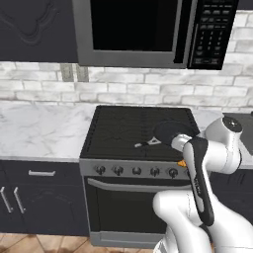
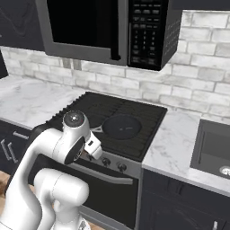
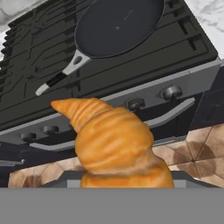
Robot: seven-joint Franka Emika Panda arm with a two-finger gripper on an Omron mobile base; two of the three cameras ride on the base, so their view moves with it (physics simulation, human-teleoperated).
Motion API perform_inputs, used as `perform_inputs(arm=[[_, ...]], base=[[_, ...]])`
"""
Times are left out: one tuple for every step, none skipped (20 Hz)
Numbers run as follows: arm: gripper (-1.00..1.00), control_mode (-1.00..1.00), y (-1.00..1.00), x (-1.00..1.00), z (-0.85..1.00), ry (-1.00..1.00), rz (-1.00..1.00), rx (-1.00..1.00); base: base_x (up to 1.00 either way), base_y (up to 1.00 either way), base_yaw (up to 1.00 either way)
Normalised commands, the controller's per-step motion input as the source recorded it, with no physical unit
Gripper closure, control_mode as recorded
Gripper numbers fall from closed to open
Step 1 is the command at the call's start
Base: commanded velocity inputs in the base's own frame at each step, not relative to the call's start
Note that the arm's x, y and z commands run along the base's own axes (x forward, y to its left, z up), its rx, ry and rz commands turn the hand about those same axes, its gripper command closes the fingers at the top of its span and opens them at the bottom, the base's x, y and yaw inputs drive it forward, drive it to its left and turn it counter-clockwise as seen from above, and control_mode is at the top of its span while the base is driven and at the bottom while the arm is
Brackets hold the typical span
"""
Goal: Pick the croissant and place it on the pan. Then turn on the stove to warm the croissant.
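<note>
Nearest, the croissant (image 3: 116,146) sits up close in the hand view, so I judge the end effector is clamped on it, though its tips are hidden behind the pastry. It hangs in front of the stove (image 1: 141,129), above the knob row (image 3: 135,104), probably being carried. Farther back, the pan (image 3: 117,25) waits empty on the grates, handle toward the left.

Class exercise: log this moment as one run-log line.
gripper: shut on croissant | croissant: held before stove front | pan: empty
</note>
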Motion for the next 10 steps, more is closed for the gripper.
perform_inputs(arm=[[1.00, 1.00, 0.00, 0.00, 0.00, 0.00, 0.00, 0.00], [1.00, 1.00, 0.00, 0.00, 0.00, 0.00, 0.00, 0.00], [1.00, 1.00, 0.00, 0.00, 0.00, 0.00, 0.00, 0.00], [1.00, 1.00, 0.00, 0.00, 0.00, 0.00, 0.00, 0.00], [1.00, 1.00, 0.00, 0.00, 0.00, 0.00, 0.00, 0.00], [1.00, 1.00, 0.00, 0.00, 0.00, 0.00, 0.00, 0.00], [1.00, 1.00, 0.00, 0.00, 0.00, 0.00, 0.00, 0.00], [1.00, 1.00, 0.00, 0.00, 0.00, 0.00, 0.00, 0.00], [1.00, 1.00, 0.00, 0.00, 0.00, 0.00, 0.00, 0.00], [1.00, 1.00, 0.00, 0.00, 0.00, 0.00, 0.00, 0.00]], base=[[0.00, 0.34, 0.01], [0.00, 0.31, 0.01], [0.00, 0.26, 0.01], [0.00, 0.22, 0.01], [0.00, 0.19, 0.01], [0.00, 0.18, 0.02], [0.00, 0.19, 0.02], [0.00, 0.20, 0.02], [0.00, 0.25, 0.01], [0.00, 0.26, 0.01]])
